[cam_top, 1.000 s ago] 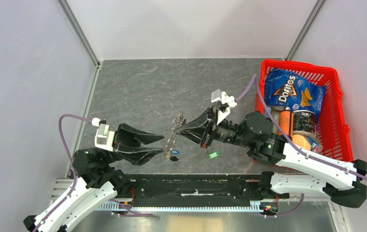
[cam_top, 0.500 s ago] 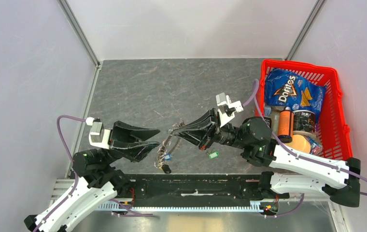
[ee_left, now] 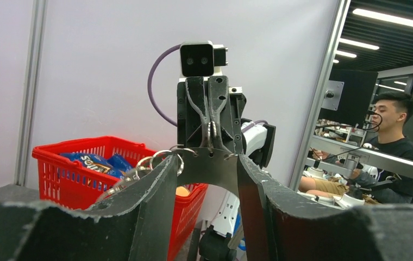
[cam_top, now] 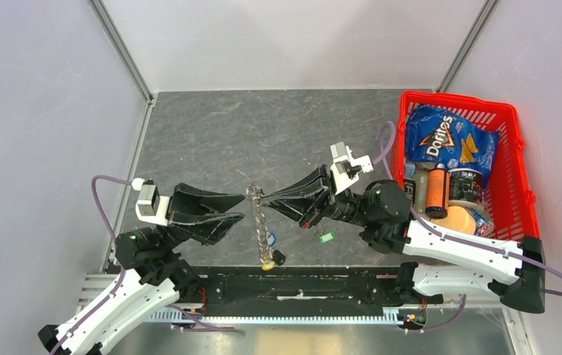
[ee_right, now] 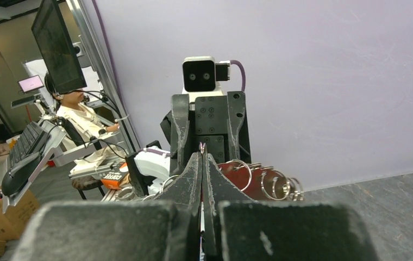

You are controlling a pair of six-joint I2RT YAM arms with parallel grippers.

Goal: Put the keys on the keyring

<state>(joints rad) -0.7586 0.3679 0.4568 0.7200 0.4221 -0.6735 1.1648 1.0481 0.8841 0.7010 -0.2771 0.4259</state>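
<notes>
Well left of the red basket [cam_top: 459,97], the black-headed key [cam_top: 279,258] sat nearest, by the low end of the keyring [cam_top: 259,224]. The green key [cam_top: 327,237] lay on the table [cam_top: 211,140], closer to the basket. The left gripper [cam_top: 240,208], farthest from the basket, stood half-spread, clamping nothing. The right gripper [cam_top: 262,198] was pinched tight on the keyring's top.
</notes>
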